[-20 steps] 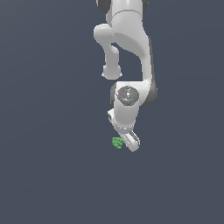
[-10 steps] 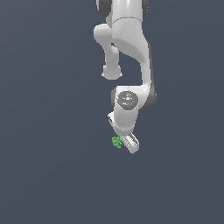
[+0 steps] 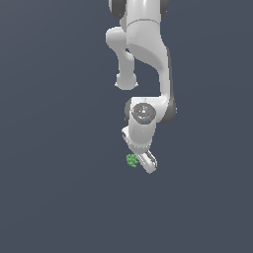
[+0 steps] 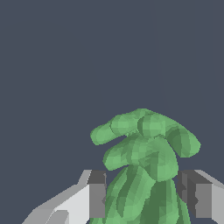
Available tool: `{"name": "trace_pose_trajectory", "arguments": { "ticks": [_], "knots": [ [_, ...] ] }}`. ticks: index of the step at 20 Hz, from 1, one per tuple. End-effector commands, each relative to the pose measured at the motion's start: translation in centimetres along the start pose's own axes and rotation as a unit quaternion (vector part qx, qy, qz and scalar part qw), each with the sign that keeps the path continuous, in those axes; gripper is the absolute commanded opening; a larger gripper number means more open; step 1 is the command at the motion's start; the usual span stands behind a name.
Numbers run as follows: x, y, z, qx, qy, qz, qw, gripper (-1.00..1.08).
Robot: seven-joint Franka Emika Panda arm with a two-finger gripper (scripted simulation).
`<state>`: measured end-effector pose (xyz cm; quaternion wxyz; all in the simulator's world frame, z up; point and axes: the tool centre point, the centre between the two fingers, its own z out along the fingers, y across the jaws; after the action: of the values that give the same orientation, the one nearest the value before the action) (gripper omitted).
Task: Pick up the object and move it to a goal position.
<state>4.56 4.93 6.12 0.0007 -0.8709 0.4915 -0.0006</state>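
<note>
The object [image 3: 131, 160] is a tiny bright green lumpy cluster lying on the dark grey floor, just to the exterior view's left of the white gripper [image 3: 147, 163]. In the wrist view the object [image 4: 146, 153] fills the gap between the two fingers [image 4: 97, 194], and its lower part touches both dark pads. The gripper [image 4: 144, 197] stands low around the object with its jaws closed against the object's sides. The upper lobes of the object stick out past the fingertips.
The white arm [image 3: 146, 59] comes down from the top of the exterior view, above the gripper. Plain dark grey floor [image 3: 59, 197] lies all around, and no other objects are in view.
The arm has come down slightly over the object and then held still. The green object has stayed in the same place beside the fingers.
</note>
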Motion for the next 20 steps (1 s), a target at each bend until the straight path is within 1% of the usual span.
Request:
{"name": "trace_pose_trajectory", "arguments": {
  "ticks": [1,5,8,11,17,20],
  "knots": [
    [0.3,0.2,0.0,0.0,0.0,0.0,1.0,-1.0],
    [1.7,1.2,-0.2,0.0,0.0,0.0,1.0,-1.0],
    [3.5,2.4,-0.3,0.0,0.0,0.0,1.0,-1.0],
    [6.0,4.0,-0.6,0.0,0.0,0.0,1.0,-1.0],
    [11.9,7.8,-1.2,-0.001,0.0,0.0,1.0,-1.0],
    [14.3,9.2,-1.4,-0.001,0.0,0.0,1.0,-1.0]
  ]
}}
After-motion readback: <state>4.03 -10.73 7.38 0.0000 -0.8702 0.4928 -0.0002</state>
